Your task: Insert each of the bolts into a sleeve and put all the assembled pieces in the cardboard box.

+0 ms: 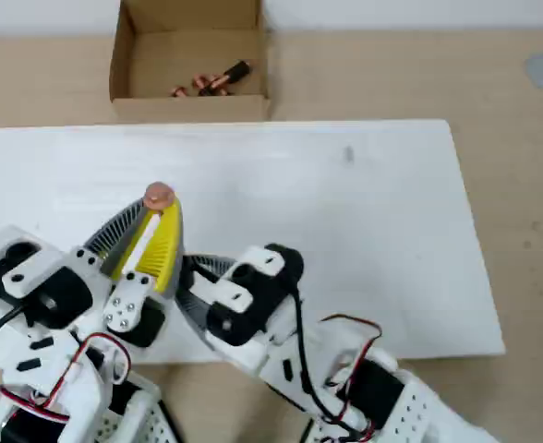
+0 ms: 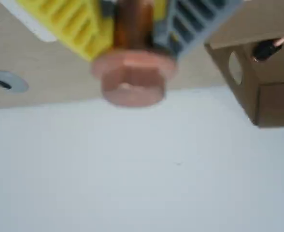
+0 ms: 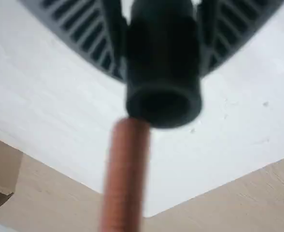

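pale wood table runs wall to wall from where i stand, with a white board laid across it and the cardboard box at the far edge. a few assembled pieces lie inside the box.

near the front of the board the two arms sit close together. the left gripper, one finger yellow and one grey, is pinched tight on the shank of a copper bolt, whose hex head sticks out past the fingertips. the right gripper is clamped on a black sleeve, with the open mouth facing outward. in the right wrist view the bolt's threaded end sits right at the rim of that mouth, a little off to one side. i can't tell whether it has gone in at all.

to my eye this is the mating step: bolt and sleeve are both held above the board and not yet joined. the next move seems to call for a small sideways correction, so that the shank lines up with the bore. after that comes a straight push along the axis, both grips staying firm so that neither part twists away.
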`<state>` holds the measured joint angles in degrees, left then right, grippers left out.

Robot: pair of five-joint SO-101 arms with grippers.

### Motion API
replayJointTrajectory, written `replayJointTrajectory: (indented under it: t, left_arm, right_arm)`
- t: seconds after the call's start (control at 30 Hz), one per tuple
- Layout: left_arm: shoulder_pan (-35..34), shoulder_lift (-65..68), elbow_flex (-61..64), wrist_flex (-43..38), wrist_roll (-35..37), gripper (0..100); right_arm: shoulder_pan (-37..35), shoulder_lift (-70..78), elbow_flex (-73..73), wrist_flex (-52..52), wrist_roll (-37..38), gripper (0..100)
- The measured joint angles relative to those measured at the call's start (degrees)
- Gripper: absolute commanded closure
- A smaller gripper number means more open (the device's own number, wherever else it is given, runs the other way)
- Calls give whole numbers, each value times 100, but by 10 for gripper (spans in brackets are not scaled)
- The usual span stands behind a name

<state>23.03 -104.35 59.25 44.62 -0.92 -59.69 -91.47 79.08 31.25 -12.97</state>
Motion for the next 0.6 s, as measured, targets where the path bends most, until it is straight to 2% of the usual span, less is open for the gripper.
replayJointTrajectory:
  t: [0.17,0.43,0.6]
  left_arm:
    - [-9,0,44,-18,0,996]
    - [-9,0,44,-26,0,996]
    - [-9,0,53,-44,0,996]
  right_arm:
    - [53,0,0,0,0,986]
    - [695,0,0,0,0,985]
    - [712,0,0,0,-167,984]
